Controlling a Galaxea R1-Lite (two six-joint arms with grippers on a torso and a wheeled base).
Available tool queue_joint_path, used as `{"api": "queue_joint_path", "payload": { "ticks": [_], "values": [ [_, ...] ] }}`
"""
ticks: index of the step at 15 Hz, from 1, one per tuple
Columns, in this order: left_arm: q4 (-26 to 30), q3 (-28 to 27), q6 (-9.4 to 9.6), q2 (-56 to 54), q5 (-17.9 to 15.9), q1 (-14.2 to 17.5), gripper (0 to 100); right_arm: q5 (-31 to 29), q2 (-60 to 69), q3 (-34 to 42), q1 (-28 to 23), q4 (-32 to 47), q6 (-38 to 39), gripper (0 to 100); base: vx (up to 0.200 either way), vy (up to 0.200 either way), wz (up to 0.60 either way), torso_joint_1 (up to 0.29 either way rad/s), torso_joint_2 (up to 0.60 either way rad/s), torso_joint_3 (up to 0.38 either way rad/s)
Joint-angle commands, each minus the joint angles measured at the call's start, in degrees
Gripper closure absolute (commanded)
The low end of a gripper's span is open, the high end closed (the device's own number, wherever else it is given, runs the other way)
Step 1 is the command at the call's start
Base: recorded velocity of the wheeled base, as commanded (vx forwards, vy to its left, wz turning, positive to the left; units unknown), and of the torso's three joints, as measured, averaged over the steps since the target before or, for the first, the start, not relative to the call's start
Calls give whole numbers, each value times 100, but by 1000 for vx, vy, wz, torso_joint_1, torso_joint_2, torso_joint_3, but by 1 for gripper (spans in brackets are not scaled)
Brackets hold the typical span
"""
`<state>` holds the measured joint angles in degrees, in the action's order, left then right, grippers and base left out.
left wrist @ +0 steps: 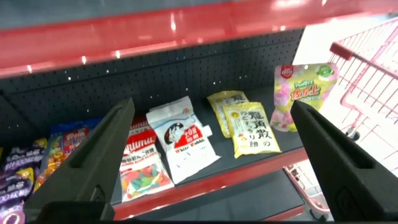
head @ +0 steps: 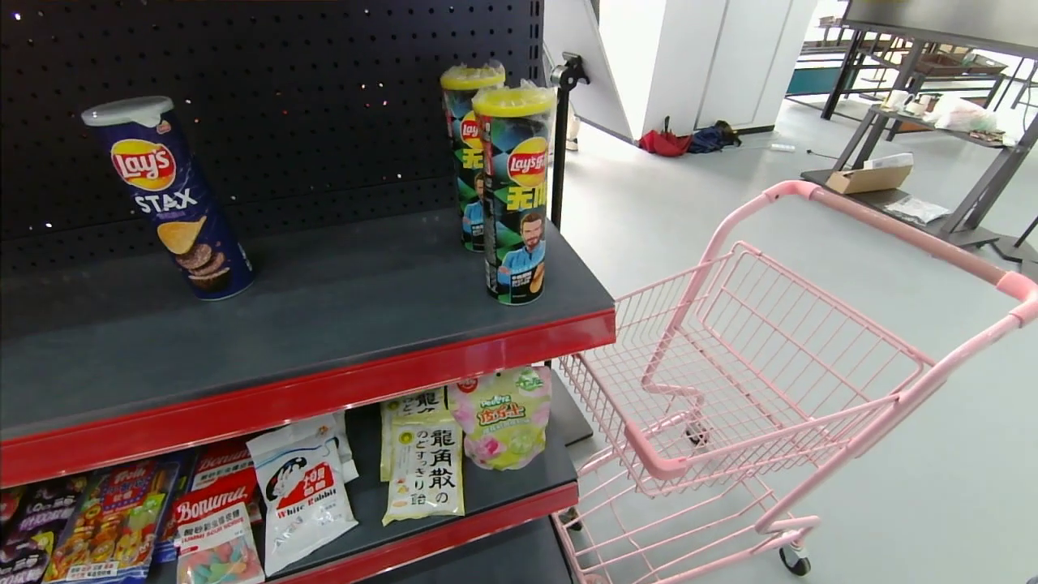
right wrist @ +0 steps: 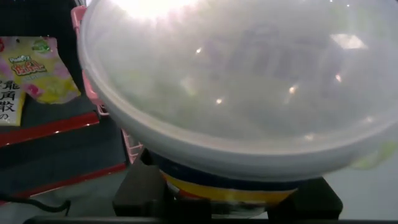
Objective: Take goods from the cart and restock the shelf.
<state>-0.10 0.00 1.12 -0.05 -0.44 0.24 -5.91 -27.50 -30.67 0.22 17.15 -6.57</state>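
Chip can (right wrist: 236,81), cylindrical with a clear plastic lid, sits clamped in the right jaws, lid end toward the wrist; left jaws gape, glossy snack pouches (left wrist: 186,140) beyond.

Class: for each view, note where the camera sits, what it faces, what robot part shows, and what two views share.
Head view: on the head, facing down at the upper shelf, chip cans, pink cart.
Left wrist view: faces lower shelf snack bags between the open left gripper's fingers.
Right wrist view: close against the clear lid of the right gripper's can.
Shared by head and left wrist views: the pink candy bag.
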Motion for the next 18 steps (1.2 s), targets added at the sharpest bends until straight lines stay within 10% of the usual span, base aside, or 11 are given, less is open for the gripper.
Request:
{"api": "queue_joint_path", "payload": {
  "ticks": [1,18],
  "values": [
    [10,0,2,5,0,2,0,2,-27,44,4,7,-2,100,0,0,0,193,-559,-373],
    [1,0,-7,5,0,2,0,-24,78,281,-13,-45,-371,100,0,0,71,105,-264,-162]
  ]
}}
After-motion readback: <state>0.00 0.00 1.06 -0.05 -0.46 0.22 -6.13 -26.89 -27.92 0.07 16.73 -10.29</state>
